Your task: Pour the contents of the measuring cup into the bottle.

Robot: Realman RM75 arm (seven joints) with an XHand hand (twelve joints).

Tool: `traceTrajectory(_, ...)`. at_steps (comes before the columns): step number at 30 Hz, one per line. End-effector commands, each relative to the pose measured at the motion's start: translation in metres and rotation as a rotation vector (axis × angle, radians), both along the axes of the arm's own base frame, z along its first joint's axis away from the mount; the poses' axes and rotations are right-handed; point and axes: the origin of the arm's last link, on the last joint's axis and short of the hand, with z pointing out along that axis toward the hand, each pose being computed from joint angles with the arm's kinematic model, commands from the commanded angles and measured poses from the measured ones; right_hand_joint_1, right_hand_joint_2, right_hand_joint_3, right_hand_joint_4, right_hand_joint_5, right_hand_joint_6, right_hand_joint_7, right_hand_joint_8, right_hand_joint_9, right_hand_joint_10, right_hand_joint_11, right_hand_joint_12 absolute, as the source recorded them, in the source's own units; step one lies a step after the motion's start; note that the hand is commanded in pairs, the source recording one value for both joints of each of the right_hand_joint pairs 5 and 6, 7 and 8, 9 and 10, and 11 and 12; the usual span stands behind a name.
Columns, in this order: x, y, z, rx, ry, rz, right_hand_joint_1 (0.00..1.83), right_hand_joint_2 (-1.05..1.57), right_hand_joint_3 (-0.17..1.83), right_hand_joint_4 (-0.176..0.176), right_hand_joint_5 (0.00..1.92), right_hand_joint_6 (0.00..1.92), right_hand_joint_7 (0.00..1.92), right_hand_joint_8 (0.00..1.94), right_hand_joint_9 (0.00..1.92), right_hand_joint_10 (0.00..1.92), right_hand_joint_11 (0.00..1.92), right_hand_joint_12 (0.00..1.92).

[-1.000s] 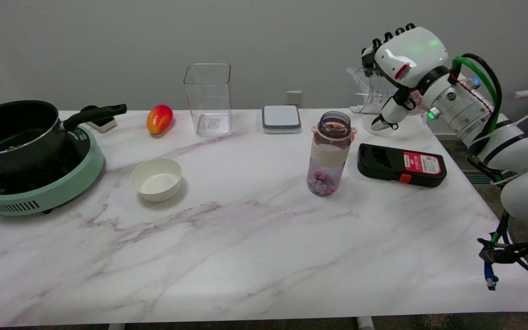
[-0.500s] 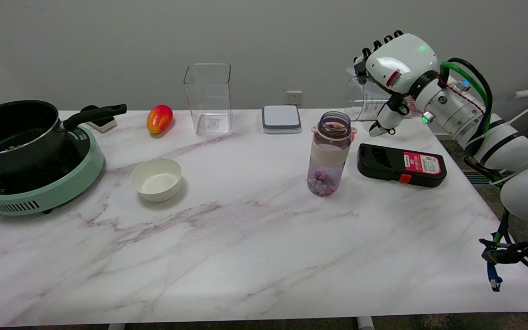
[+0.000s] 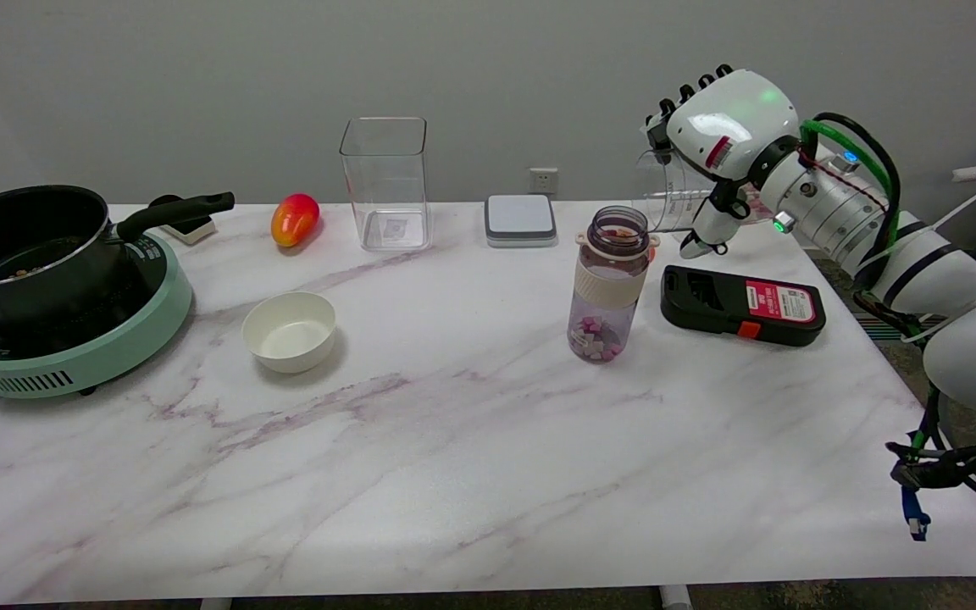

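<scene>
Since the earlier frames, the right hand (image 3: 721, 135) has been carried only slightly leftward and lower, and the cup (image 3: 676, 188) clasped in it has stayed above and to the right of the bottle's mouth. The cup is gripped by its far side, with dark fingertips (image 3: 681, 91) showing over the top of the hand and one digit hooked below; how tightly it is enclosed cannot be told, as the white back of the hand hides the grip. From this, the carry is judged nearly finished and the tilt toward the opening already begun; the cup appears tipped well over, its rim toward the bottle, though its exact lean cannot be told.

The cup is made of thin clear plastic with printed graduations, flared toward a spouted rim; its contents cannot be made out. Below and to the left of the hand, the bottle is seen as a smoky transparent cylinder with a pale band around its middle, a wide uncapped neck, and small pink and purple pieces lying at its bottom. Directly beneath the hand, a flat black case (image 3: 742, 304) with a red label is laid on the glossy, veined marble table (image 3: 454, 440).
</scene>
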Motion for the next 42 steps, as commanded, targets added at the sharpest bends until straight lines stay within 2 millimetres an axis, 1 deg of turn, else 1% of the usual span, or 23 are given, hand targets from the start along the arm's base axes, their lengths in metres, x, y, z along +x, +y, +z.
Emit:
traceTrajectory(1,0.008,-0.002,0.000,0.006,0.036,0.001,1.52,1.04,0.48,0.000,1.85,1.85,1.77,1.77,1.52,1.52,1.30,1.30)
traceTrajectory(4,0.011,-0.004,0.000,0.013,0.053,-0.001,1.52,1.04,0.48,0.000,1.85,1.85,1.77,1.77,1.53,1.53,1.30,1.30)
traceTrajectory(12,0.019,-0.007,0.000,0.022,0.026,0.006,1.52,1.04,0.49,0.000,1.85,1.85,1.77,1.77,1.53,1.53,1.30,1.30)
traceTrajectory(21,0.029,-0.016,-0.011,0.059,0.055,-0.013,1.52,1.04,0.48,0.000,1.84,1.84,1.77,1.77,1.53,1.53,1.30,1.30)
traceTrajectory(26,0.034,-0.018,-0.012,0.067,0.075,-0.015,1.52,1.05,0.48,0.000,1.84,1.84,1.77,1.77,1.53,1.53,1.30,1.30)
traceTrajectory(34,0.034,-0.018,-0.012,0.058,0.132,0.000,1.51,1.06,0.46,0.000,1.85,1.85,1.78,1.78,1.54,1.54,1.31,1.31)
traceTrajectory(42,0.034,-0.017,-0.012,0.042,0.195,0.030,1.48,1.15,0.39,0.000,1.88,1.88,1.79,1.79,1.55,1.55,1.32,1.32)
